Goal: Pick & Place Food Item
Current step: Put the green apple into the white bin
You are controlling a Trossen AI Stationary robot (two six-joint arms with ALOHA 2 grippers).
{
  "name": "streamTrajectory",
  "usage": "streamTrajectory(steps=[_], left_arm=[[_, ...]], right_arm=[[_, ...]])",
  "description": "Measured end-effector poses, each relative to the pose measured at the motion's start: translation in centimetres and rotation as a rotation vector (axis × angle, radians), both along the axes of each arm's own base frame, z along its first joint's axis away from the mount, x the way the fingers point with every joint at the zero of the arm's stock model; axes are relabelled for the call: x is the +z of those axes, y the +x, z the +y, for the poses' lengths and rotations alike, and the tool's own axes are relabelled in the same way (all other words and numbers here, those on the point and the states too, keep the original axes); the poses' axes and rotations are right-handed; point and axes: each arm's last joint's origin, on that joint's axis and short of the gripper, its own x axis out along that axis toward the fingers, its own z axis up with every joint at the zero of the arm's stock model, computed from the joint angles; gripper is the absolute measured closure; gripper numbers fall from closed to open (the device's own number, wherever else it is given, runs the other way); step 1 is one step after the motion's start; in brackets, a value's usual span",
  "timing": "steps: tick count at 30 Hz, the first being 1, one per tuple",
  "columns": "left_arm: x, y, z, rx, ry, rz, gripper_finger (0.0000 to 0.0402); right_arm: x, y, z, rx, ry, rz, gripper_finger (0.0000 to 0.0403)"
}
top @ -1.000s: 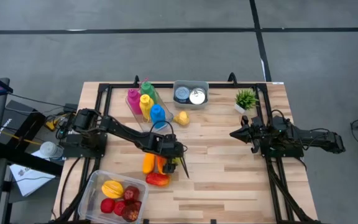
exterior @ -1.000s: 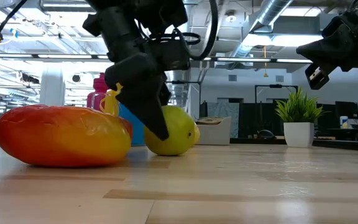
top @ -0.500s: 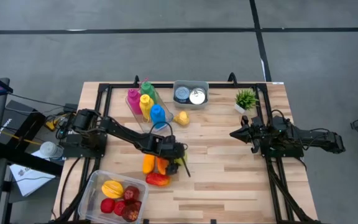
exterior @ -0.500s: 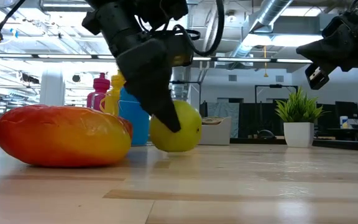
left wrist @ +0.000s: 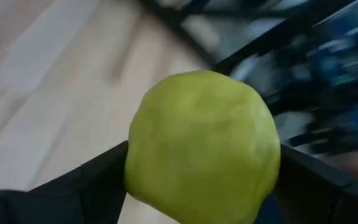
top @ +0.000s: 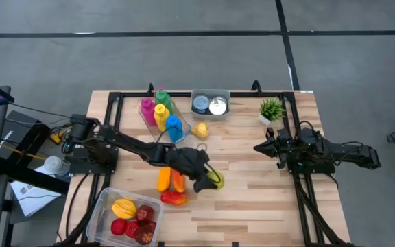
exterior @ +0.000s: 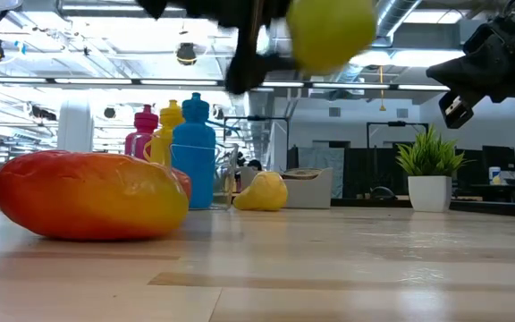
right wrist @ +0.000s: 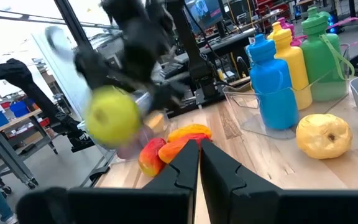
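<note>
The counter [top: 252, 206] is pale wooden planking ringed by a black rail frame, standing on grey floor; behind it the low view looks into a workshop with ceiling ducts and lamps. Take the clear bin [top: 125, 218] of red and yellow fruit at the counter's near left corner as the mark. Just beyond it lie an orange-red mango [top: 173, 197] and an orange piece [top: 163, 180]. Past those, toward the counter's middle, the left end effector [top: 210, 180] pinches the green apple [top: 214, 180] between its fingers, lifted clear of the wood, up near the ceiling lamps in the low view. Its arm covers part of the fruit beneath, and motion smears it. Far beyond the bin stand coloured bottles [top: 160, 113], a tray of cans [top: 210, 104] and a yellow pear [top: 200, 130]. Well across from the bin the right end effector [top: 258, 147] hangs pressed together near a small potted plant [top: 271, 109]. Bare planks lie open between the two arms.
</note>
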Motion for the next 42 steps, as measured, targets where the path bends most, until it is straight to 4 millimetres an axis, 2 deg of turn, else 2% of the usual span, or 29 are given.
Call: streamTrajectory(steps=[5,11,15,20,24,35,42], left_arm=[[6.2,-1.4,-0.3,-0.018,-0.099,-0.313,0.0081],[12.7,-5.2,-0.6,-0.051,-0.185,-0.576,0.0078],[15.9,-8.1,-1.3,-0.101,-0.228,-0.706,0.0083],[18.0,-10.8,-2.2,-0.157,-0.266,-0.764,0.0079],[17.8,-12.4,-3.5,-0.197,-0.265,-0.64,0.0082],[12.8,-16.9,-9.0,-0.216,-0.441,0.134,0.0076],[9.8,-20.2,-10.4,-0.142,-0.312,0.463,0.0078]], right_arm=[[0.0,0.0,0.0,0.0,0.0,0.0,0.039],[0.0,0.0,0.0,0.0,0.0,-0.001,0.039],[0.0,0.0,0.0,0.0,0.0,0.0,0.039],[0.0,0.0,0.0,0.0,0.0,0.0,0.039],[0.0,0.0,0.0,0.0,0.0,0.0,0.039],[0.0,0.0,0.0,0.0,0.0,0.0,0.039],[0.0,0.0,0.0,0.0,0.0,0.0,0.0391]])
